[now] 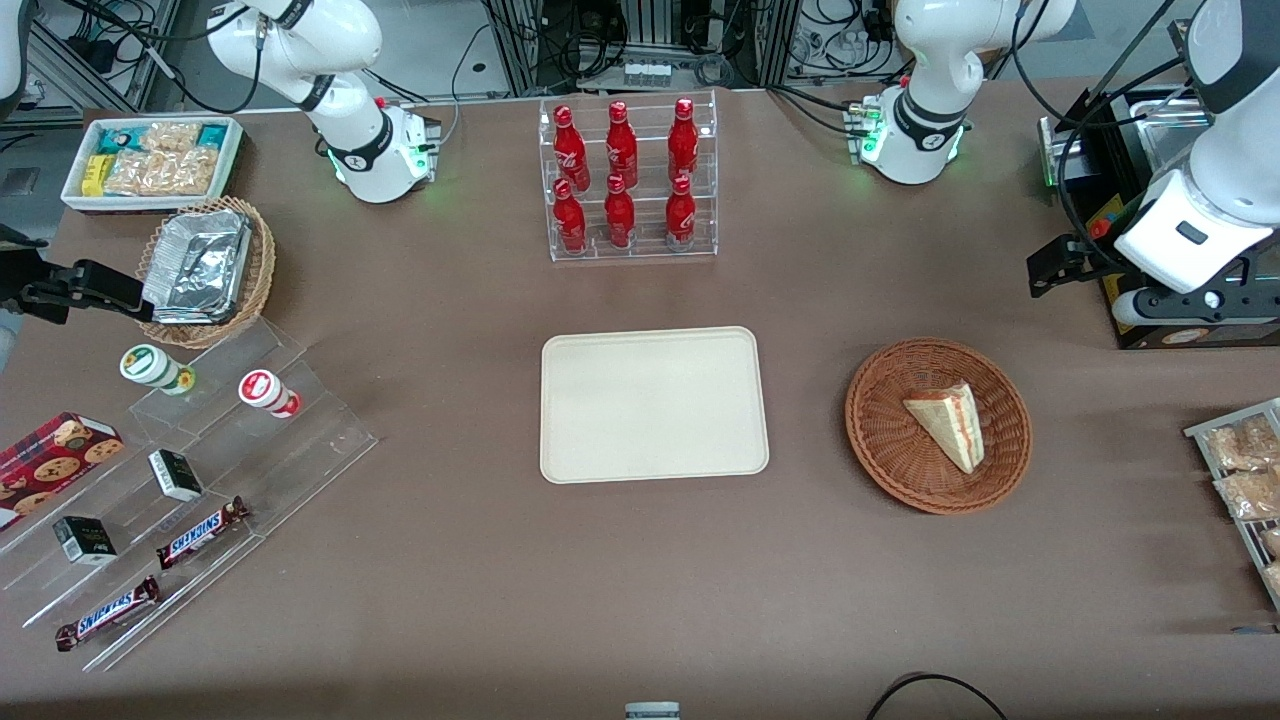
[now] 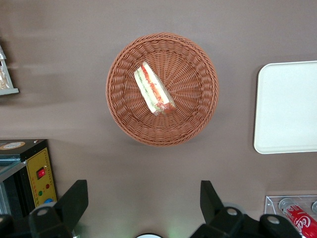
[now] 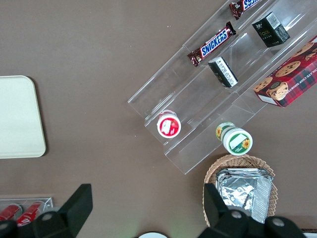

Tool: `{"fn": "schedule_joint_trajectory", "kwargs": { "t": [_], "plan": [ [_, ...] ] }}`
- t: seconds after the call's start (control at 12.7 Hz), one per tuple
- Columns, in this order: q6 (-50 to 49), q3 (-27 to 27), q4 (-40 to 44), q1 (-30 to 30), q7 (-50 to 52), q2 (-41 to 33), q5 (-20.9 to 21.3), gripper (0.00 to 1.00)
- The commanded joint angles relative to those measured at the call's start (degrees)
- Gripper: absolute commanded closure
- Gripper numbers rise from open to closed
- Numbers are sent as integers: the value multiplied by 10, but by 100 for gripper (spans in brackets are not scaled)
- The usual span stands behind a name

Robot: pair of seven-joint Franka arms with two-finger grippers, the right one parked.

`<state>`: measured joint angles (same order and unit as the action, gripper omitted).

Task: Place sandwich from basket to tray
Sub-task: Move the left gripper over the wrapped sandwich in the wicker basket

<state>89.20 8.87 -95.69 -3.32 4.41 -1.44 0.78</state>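
The sandwich [image 1: 948, 424], a pale bread wedge with red and green filling, lies in the round reddish-brown wicker basket [image 1: 890, 440] toward the working arm's end of the table. The cream tray [image 1: 653, 404] lies flat and bare beside the basket, at the table's middle. My left gripper [image 1: 1165, 300] hangs high above the table, farther from the front camera than the basket. In the left wrist view its fingers [image 2: 74, 198] stand wide apart with nothing between them; the gripper [image 2: 143, 203] is clear of the basket [image 2: 193, 119], the sandwich [image 2: 154, 89] and the tray [image 2: 287, 106].
A black box with a yellow panel [image 1: 1130, 215] stands under the working arm. A clear rack of red cola bottles [image 1: 628, 180] stands farther from the front camera than the tray. A rack of snack packets [image 1: 1245, 470] lies at the working arm's table edge.
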Motion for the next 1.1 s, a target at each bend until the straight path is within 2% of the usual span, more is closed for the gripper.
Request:
{"fn": "schedule_joint_trajectory", "kwargs": {
  "t": [0.0,0.47,1.02],
  "plan": [
    [6,3,7,-8,-3,7,-16,0],
    [18,2,-9,-8,-3,29,-19,0],
    [134,1,-124,-10,-3,37,-19,0]
  ]
}}
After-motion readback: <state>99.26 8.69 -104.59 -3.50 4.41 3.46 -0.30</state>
